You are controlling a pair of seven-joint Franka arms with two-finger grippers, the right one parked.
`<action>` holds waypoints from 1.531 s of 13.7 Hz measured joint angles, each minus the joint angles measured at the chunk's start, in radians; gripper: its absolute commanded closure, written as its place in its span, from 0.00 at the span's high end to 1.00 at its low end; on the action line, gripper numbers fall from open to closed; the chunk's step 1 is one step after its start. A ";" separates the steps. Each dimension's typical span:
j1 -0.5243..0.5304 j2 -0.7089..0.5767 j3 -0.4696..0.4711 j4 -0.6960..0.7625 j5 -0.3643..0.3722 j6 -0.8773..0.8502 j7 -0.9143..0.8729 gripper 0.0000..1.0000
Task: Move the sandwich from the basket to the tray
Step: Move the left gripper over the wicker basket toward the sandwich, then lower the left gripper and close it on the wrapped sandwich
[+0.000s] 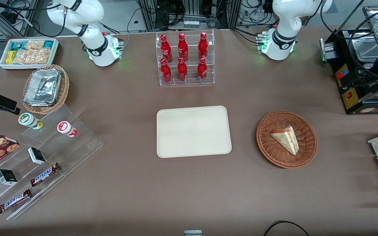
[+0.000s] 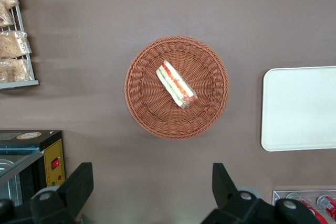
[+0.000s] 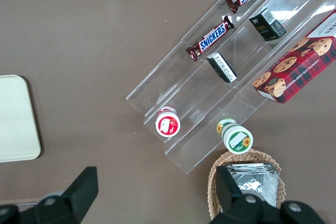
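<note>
The sandwich [image 1: 285, 138] lies in the basket [image 1: 267, 144], about at its centre, its filling stripe running along one long edge. The tray [image 1: 194, 131] sits on the table [image 1: 126, 183] at the basket's nine o'clock in the front view, well apart from it and bare. The gripper [image 2: 152, 182] hangs high above the table just outside the basket's rim, jaws spread wide, holding nothing.
</note>
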 measured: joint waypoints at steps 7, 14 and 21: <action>-0.003 0.016 -0.006 -0.120 0.001 0.135 0.003 1.00; -0.003 0.001 -0.032 -0.585 0.001 0.694 -0.354 1.00; -0.007 0.073 -0.094 -0.745 0.001 0.918 -0.673 1.00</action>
